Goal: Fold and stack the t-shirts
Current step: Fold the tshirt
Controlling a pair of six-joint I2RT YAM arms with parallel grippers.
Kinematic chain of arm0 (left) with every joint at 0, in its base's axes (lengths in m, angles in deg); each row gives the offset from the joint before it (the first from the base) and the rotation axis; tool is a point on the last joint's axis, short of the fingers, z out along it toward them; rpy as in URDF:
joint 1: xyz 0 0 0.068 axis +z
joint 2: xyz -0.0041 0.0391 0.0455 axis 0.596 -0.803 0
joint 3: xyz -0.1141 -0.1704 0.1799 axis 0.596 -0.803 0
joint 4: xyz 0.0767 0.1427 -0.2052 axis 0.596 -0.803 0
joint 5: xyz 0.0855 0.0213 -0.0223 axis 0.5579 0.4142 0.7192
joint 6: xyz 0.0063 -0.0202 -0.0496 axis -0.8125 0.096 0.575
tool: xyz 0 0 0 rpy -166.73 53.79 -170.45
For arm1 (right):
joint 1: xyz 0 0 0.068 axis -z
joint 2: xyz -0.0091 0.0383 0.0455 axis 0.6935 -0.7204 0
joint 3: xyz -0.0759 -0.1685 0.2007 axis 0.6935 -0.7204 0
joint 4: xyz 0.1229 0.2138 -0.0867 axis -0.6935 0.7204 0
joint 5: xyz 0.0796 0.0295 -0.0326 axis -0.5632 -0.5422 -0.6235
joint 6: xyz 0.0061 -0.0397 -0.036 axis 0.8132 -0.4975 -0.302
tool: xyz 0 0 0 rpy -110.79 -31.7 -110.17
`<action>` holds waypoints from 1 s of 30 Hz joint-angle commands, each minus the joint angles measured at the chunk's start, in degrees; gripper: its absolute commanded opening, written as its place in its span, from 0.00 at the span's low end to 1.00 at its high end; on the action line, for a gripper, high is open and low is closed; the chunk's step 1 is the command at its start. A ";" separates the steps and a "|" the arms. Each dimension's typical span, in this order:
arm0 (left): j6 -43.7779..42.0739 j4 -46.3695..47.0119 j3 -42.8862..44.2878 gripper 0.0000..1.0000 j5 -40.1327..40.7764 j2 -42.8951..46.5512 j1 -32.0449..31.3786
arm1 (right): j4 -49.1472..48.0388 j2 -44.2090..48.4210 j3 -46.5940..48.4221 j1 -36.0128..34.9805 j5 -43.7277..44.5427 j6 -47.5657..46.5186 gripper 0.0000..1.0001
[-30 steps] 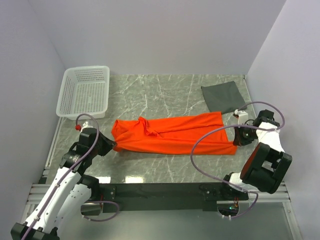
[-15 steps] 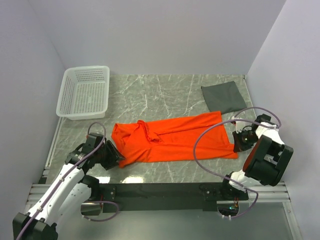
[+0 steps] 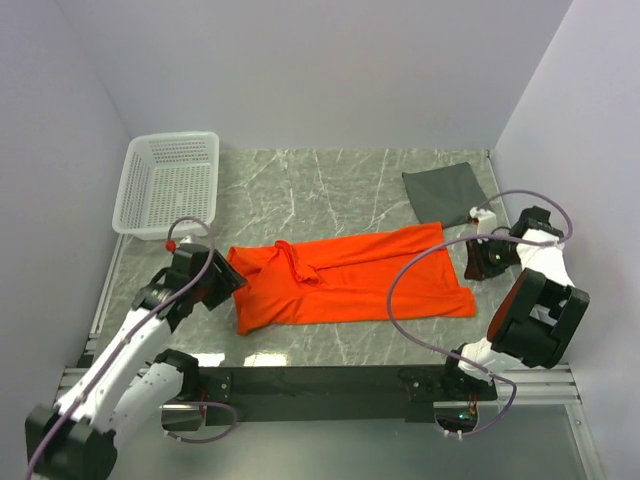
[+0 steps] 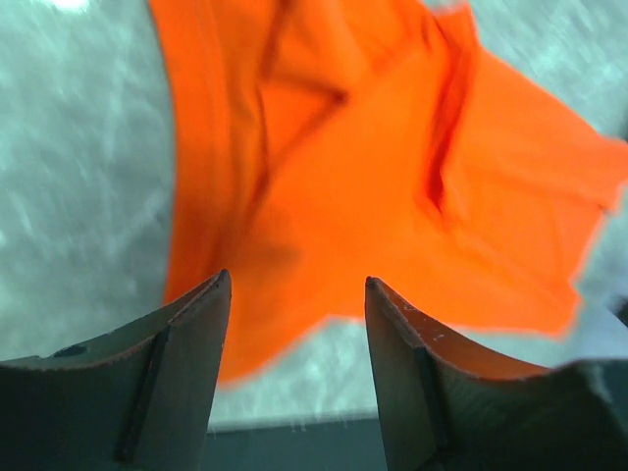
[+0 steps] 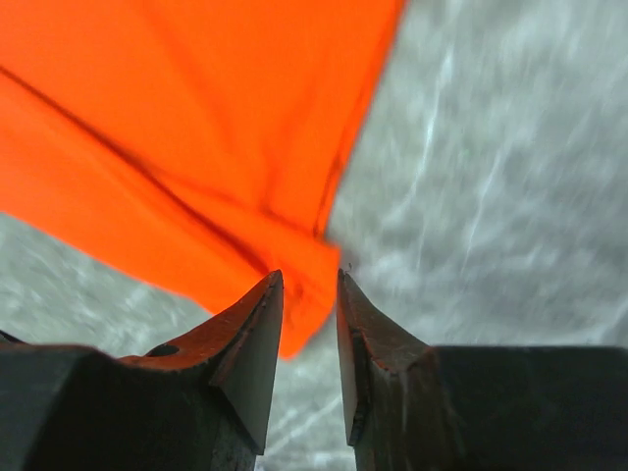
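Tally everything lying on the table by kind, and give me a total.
T-shirts: 2 (orange t-shirt, dark grey t-shirt)
Baskets: 1 (white basket)
Total: 3

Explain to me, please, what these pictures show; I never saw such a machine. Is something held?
These are two robot arms, each with a two-finger gripper. The wide picture looks down from above; the two close ones come from cameras on the wrists. On the table lie an orange t-shirt, a grey t-shirt far right, and a white basket far left. The left gripper is open above the orange t-shirt; the right gripper, fingers almost together, is at its corner. Neither holds anything.
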 commanded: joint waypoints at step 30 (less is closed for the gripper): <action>-9.64 25.27 16.77 0.29 11.73 -45.07 4.94 | -13.98 -21.68 23.81 -14.60 -5.02 29.68 0.40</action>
